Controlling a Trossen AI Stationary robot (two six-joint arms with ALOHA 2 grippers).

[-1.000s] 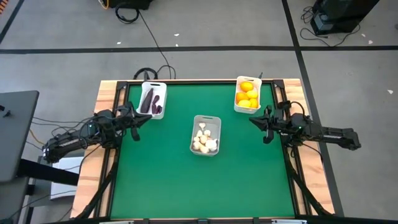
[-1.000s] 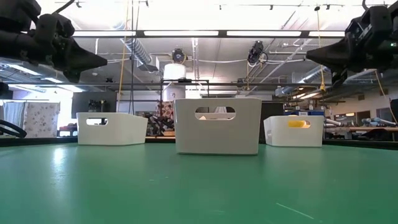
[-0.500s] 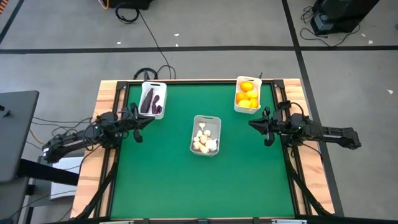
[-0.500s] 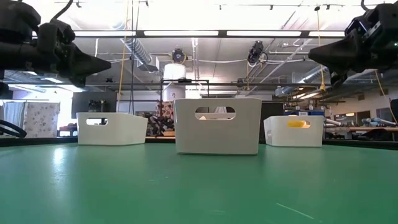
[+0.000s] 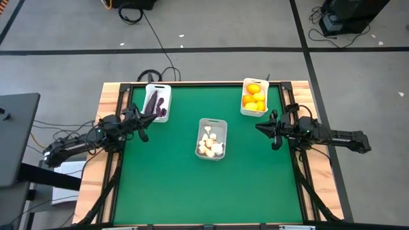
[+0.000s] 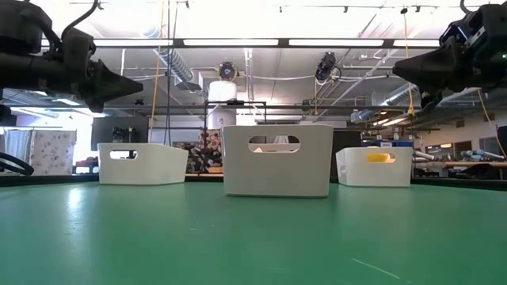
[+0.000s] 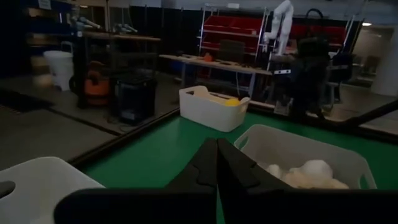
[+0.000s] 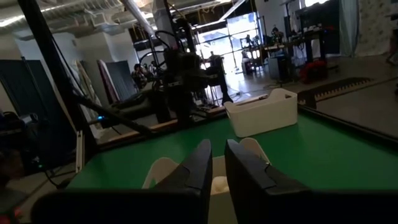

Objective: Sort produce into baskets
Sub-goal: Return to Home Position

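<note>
By the table's (image 5: 192,185) left edge the closed, empty left gripper (image 5: 149,117) hovers above the purple-vegetable bin's (image 5: 158,86) corner; the barely parted, empty right gripper (image 5: 260,126) hovers opposite.

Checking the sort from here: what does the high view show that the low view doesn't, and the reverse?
Only the high view shows contents: purple vegetables in the left bin, garlic bulbs in the middle bin, citrus fruits in the right bin. Only the low view shows the bins' side walls and handle slots, a yellow patch through the right bin's slot, and the room behind. Both show all three bins on the green table, with the left gripper and right gripper raised above it.
</note>
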